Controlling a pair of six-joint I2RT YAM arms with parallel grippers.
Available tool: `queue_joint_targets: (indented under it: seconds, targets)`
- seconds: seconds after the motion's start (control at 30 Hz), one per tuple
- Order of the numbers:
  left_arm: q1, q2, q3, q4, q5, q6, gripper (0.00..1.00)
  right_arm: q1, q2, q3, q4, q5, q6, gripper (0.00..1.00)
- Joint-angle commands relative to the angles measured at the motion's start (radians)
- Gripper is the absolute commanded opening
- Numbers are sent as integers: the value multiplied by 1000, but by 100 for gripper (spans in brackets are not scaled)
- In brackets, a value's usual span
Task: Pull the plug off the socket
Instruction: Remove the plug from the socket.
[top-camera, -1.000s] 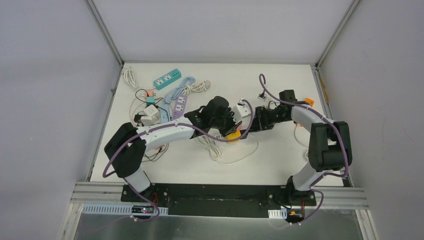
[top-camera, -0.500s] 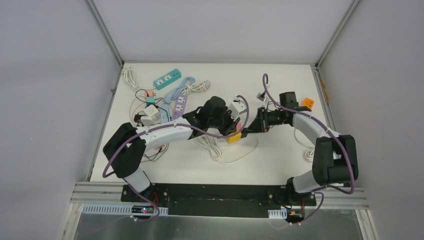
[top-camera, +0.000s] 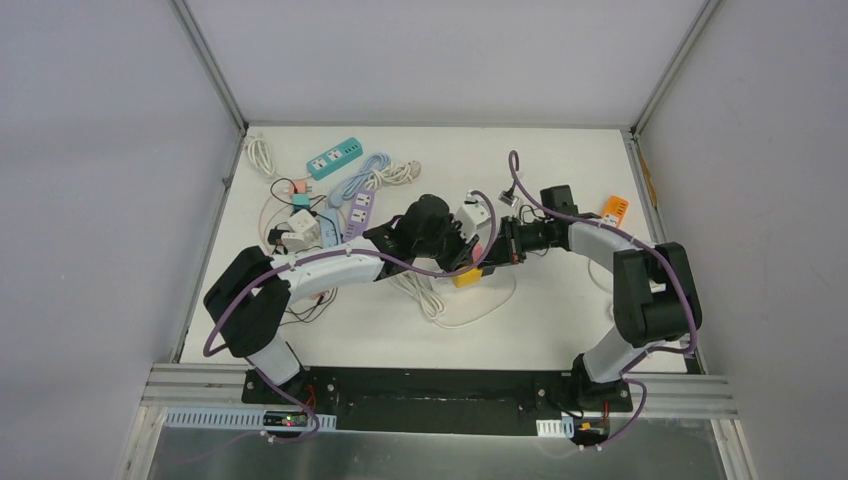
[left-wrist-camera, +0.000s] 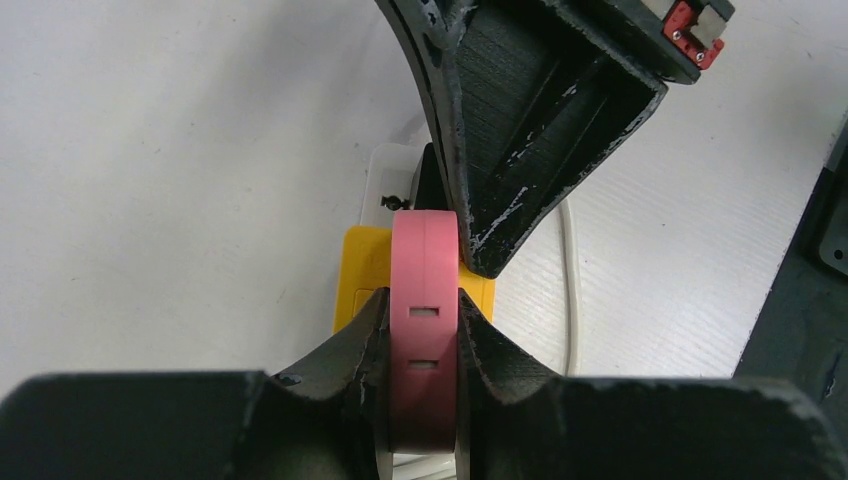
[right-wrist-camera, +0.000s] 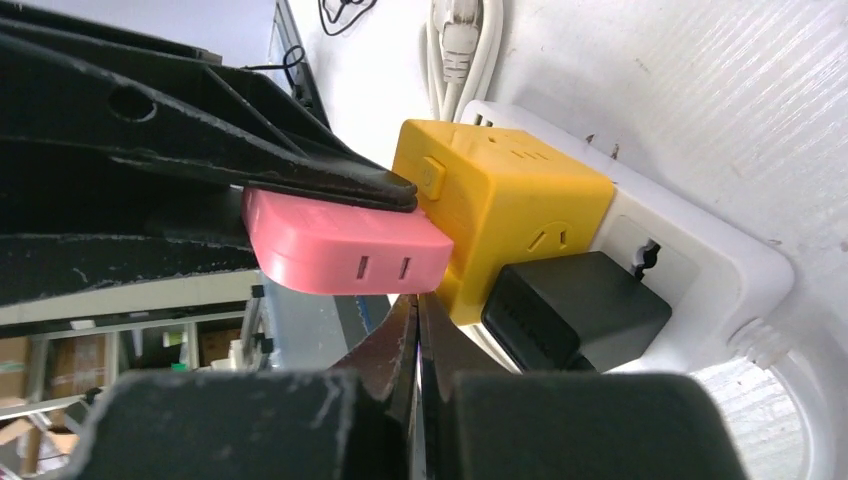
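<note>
A pink plug (left-wrist-camera: 424, 290) sits in a yellow cube socket (left-wrist-camera: 362, 270), which is plugged into a white power strip (right-wrist-camera: 700, 260). My left gripper (left-wrist-camera: 424, 300) is shut on the pink plug's two flat sides. In the top view this cluster is at mid-table, with the pink plug (top-camera: 488, 247) above the yellow cube (top-camera: 466, 276). My right gripper (right-wrist-camera: 417, 300) is shut with nothing between its fingers. Its tips rest just under the pink plug (right-wrist-camera: 340, 245), against the yellow cube (right-wrist-camera: 500, 200). A black plug (right-wrist-camera: 575, 310) sits in the strip beside the cube.
A teal power strip (top-camera: 333, 158), a purple strip (top-camera: 360, 210) and a white cube adapter (top-camera: 300, 228) lie at the back left among cables. An orange block (top-camera: 613, 210) is at the right. A white cable (top-camera: 440, 300) loops in front of the cluster.
My right gripper has gone from open to shut and moved left up to the pink plug. My left gripper has kept its hold on the plug.
</note>
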Motion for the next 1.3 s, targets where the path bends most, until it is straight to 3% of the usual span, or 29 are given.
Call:
queue_joint_targets:
  seconds: [0.0, 0.17, 0.43, 0.53, 0.67, 0.77, 1.03, 1.13, 1.27]
  targets:
    - [4, -29, -21, 21, 10, -37, 0, -1, 41, 14, 44, 65, 58, 0]
    - [5, -44, -31, 79, 4, -37, 0, -2, 91, 58, -42, 96, 21, 0]
    - [-32, -53, -1, -19, -153, 93, 0, 17, 101, 99, -144, 154, -56, 0]
    - [-17, -32, 22, -16, -94, 28, 0, 21, 106, 105, -154, 160, -62, 0]
    - [37, 20, 57, 41, 72, -180, 0, 23, 110, 110, -164, 168, -68, 0]
    - [42, 21, 44, 97, 83, -222, 0, 25, 111, 111, -167, 173, -68, 0]
    - [-49, 5, 101, -96, -170, 31, 0, 30, 124, 120, -175, 183, -70, 0]
    - [-34, 4, 100, -71, -139, -48, 0, 30, 125, 122, -180, 189, -68, 0]
    - [54, 35, 69, 94, 86, -298, 0, 31, 128, 124, -184, 196, -71, 0]
